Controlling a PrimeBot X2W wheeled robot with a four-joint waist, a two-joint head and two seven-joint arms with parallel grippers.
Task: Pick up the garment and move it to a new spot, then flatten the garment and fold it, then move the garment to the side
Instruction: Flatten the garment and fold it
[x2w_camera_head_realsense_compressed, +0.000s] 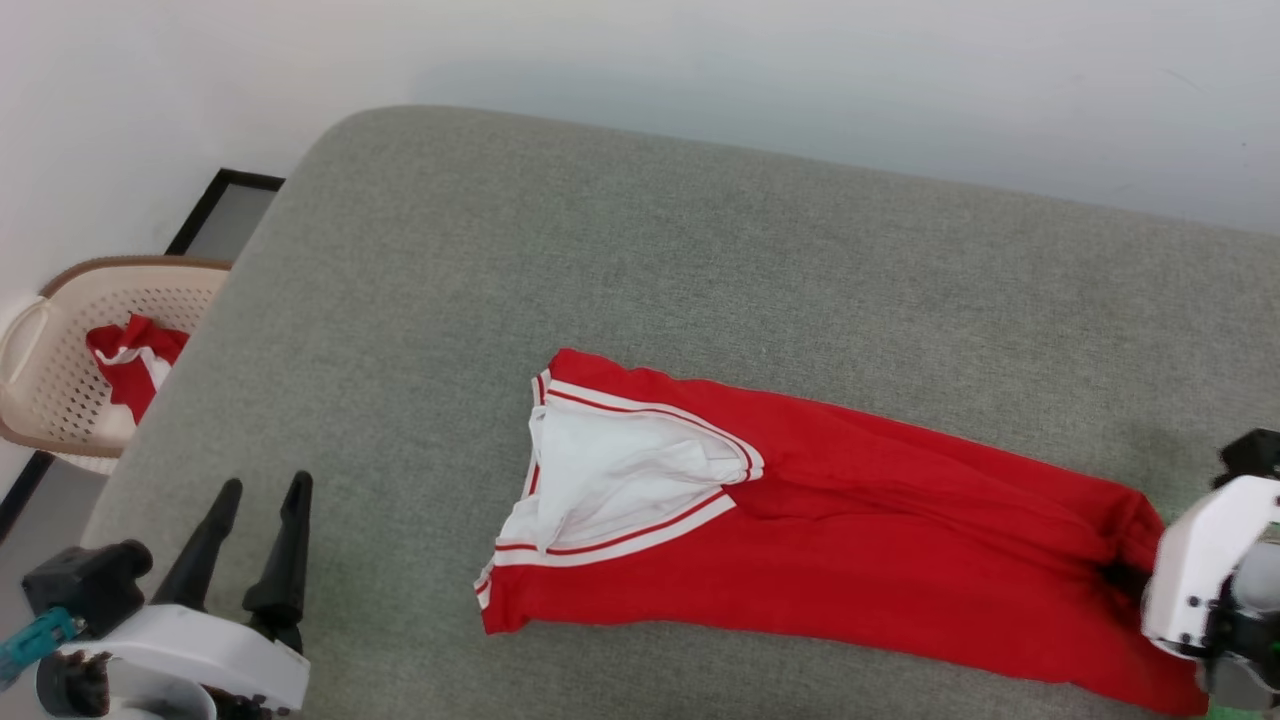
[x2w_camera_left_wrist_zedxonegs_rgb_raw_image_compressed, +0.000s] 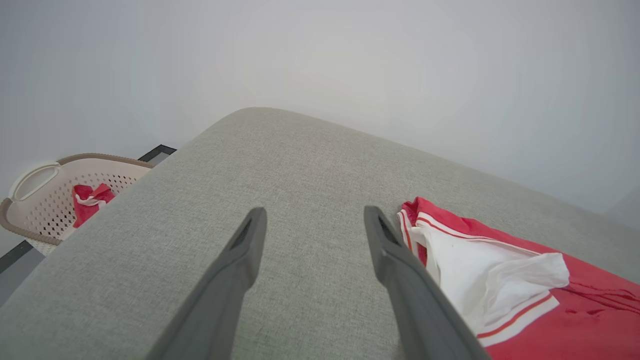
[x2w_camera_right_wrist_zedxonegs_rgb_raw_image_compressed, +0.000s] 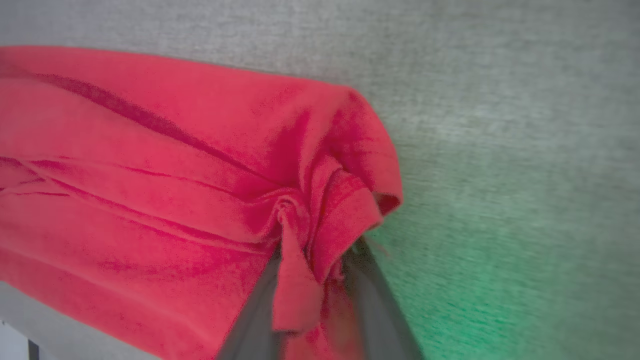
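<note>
The garment lies folded into a long red band across the grey cushioned surface, its white sleeve with striped trim turned up at the left end. At the band's right end my right gripper is shut on a bunched fold of the red cloth. The right wrist view has that fold of the garment pinched between the two dark fingers of the right gripper. My left gripper stands open over bare grey fabric, left of the sleeve. In the left wrist view the left gripper holds nothing, and the garment lies to its right.
A beige basket stands on the floor off the surface's left edge, with a small red-and-white cloth inside; the basket also appears in the left wrist view. A pale wall runs behind the surface. Bare grey fabric spreads above and left of the garment.
</note>
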